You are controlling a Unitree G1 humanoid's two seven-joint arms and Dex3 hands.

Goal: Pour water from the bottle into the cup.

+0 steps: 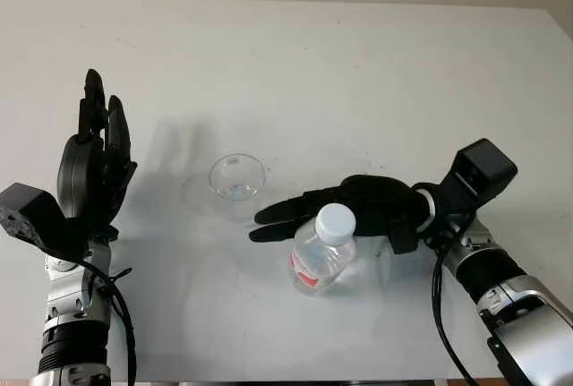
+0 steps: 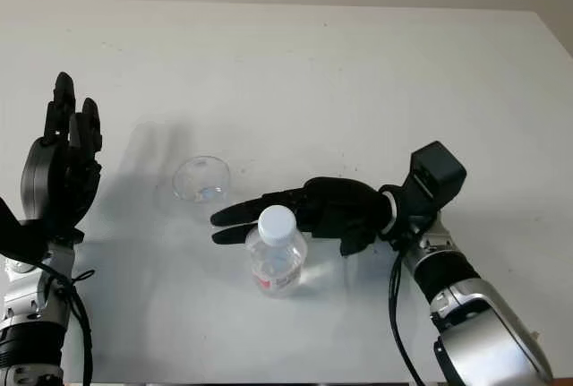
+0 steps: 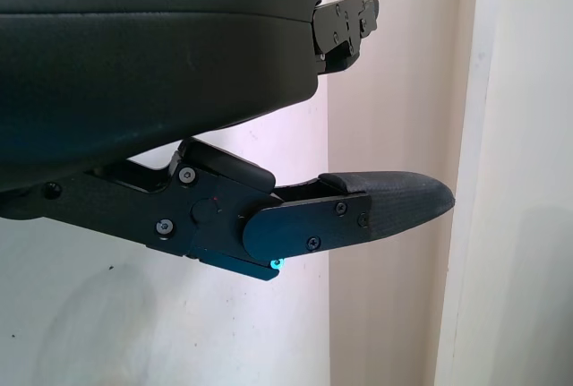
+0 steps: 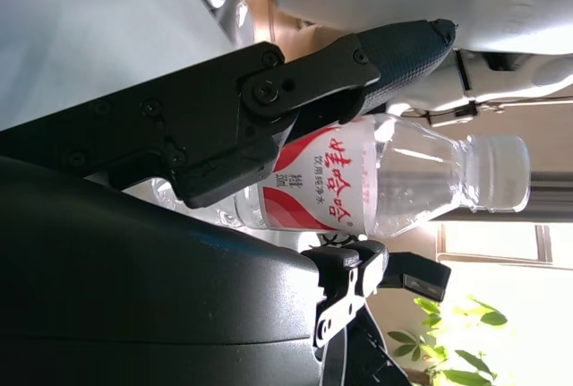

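Note:
A clear water bottle [image 1: 320, 256] with a white cap and red label stands upright on the white table [image 1: 358, 72]. A clear empty cup [image 1: 237, 184] sits just to its far left. My right hand [image 1: 300, 212] is open and reaches in from the right, its fingers stretched along the bottle's far side toward the cup, palm close to the bottle. In the right wrist view the bottle [image 4: 394, 180] lies between a finger [image 4: 358, 64] and the hand's shell, with no closed grip visible. My left hand [image 1: 94, 162] is open and held upright at the table's left, apart from the cup.
The table's front edge [image 1: 269, 381] runs close below the bottle. The right arm's wrist camera block [image 1: 482, 171] stands up at the right. A pale wall [image 3: 394, 90] lies beyond the left hand's finger [image 3: 358, 211].

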